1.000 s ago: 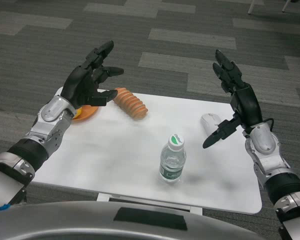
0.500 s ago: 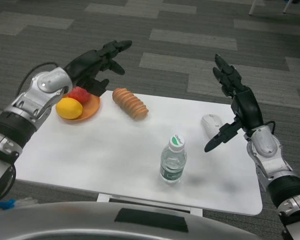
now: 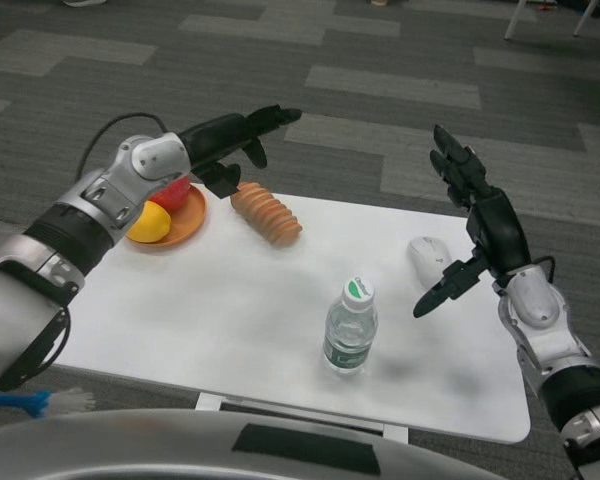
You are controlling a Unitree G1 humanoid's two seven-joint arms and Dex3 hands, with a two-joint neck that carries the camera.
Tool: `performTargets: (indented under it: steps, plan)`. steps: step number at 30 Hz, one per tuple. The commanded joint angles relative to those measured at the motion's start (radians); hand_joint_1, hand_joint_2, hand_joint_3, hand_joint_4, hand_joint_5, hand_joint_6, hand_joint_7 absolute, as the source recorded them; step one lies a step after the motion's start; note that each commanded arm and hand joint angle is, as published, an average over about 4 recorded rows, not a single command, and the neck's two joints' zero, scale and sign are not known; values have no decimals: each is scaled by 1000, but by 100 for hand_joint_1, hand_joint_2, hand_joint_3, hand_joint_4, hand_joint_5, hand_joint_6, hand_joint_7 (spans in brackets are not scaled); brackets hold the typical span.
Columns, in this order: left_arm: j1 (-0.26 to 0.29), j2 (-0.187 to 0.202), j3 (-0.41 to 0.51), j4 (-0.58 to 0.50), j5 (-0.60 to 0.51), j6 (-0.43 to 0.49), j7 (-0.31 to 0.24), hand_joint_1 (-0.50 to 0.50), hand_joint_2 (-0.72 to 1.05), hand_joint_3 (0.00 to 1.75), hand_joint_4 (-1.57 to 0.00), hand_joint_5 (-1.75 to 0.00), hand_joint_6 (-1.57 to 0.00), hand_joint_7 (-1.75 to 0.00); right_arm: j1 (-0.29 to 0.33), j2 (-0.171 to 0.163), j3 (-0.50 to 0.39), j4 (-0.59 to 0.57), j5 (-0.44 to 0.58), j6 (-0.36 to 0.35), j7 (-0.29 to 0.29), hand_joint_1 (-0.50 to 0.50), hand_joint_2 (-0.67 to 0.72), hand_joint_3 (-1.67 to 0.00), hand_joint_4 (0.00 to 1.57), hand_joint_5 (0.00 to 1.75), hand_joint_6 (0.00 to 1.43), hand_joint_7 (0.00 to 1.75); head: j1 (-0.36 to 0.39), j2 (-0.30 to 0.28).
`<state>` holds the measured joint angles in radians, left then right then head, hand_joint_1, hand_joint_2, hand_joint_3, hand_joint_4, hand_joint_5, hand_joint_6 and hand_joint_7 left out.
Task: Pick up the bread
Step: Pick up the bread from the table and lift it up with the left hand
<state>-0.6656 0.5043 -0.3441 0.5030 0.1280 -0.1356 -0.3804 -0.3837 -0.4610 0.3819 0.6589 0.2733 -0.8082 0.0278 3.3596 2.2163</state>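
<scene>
From the head view, you see the bread (image 3: pixel 266 212) lying on the white worktop (image 3: pixel 230 310), just right of the orange plate (image 3: pixel 175 222). Your left hand (image 3: pixel 228 139) hovers above the loaf's far end, fingers spread and holding nothing; contact looks unlikely, though depth is hard to judge. Your right hand (image 3: pixel 474 222) waits released near the white mouse (image 3: pixel 427 254).

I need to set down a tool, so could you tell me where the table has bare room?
Bare: the near-left stretch between the orange plate, bread and water bottle; also the far middle between bread and white mouse. Crowded: the far-left corner.
</scene>
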Motion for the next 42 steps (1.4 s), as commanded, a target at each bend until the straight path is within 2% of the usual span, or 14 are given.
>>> performTargets:
  steps: [1,6,8,9,10,13,15,19,24,28,31,36,40,42]
  plan:
    - [-46,-51,2,81,72,4,59,50,103,92,0,-154,0,-14,3,7,5,17,4,1,3,-45,22,0,0,0,0,0,3,5]
    - [-58,-101,14,223,-57,-5,124,50,103,44,0,-154,0,-14,2,12,6,24,4,1,3,-46,22,0,0,0,0,0,3,16]
    - [-60,-116,13,283,-144,-10,139,50,80,26,0,-154,0,-14,3,14,5,25,4,0,3,-46,22,0,0,0,0,0,3,17]
    - [-60,-123,11,308,-185,-12,145,50,63,17,0,-154,0,-14,3,15,5,25,3,0,3,-45,20,0,0,0,0,0,4,19]
    - [-59,-131,9,334,-225,-15,152,50,34,13,0,-154,0,-14,3,15,5,25,3,0,3,-44,19,0,0,0,0,0,6,20]
    - [-57,-152,8,379,-261,-21,169,50,-28,9,0,-154,0,-14,3,17,5,25,3,0,3,-42,15,0,0,0,0,0,9,23]
    - [-55,-163,10,399,-262,-28,182,50,-39,9,0,-154,0,-14,3,17,5,25,3,0,3,-42,15,0,0,0,0,0,12,24]
    - [-52,-178,9,434,-256,-42,207,50,-50,9,0,-154,0,-14,3,19,6,25,3,0,3,-42,15,0,0,0,0,0,15,28]
    - [-54,-188,10,463,-214,-52,242,50,-46,9,0,-154,0,-14,4,22,6,24,3,0,3,-42,15,0,0,0,0,0,24,39]
    - [-79,-194,-5,490,-130,-53,263,50,-48,9,0,-154,0,-14,5,26,8,26,3,0,3,-42,15,0,0,0,0,3,32,53]
    - [-138,-174,-107,516,-84,-59,274,50,-46,9,0,-149,0,-14,5,27,12,31,3,0,3,-42,15,0,0,0,0,2,37,64]
    - [-219,-137,-271,541,-83,-89,289,50,-48,9,0,-144,0,-14,5,30,14,37,3,0,3,-42,15,0,0,0,0,0,38,79]
    - [-304,-108,-447,556,-81,-100,300,50,-46,4,0,-144,0,-14,5,35,15,39,3,0,3,-38,15,0,0,0,0,0,38,91]
    - [-329,-102,-493,559,-73,-102,306,50,-46,9,0,-139,0,-14,5,37,17,41,3,0,3,-38,15,0,0,0,0,0,36,100]
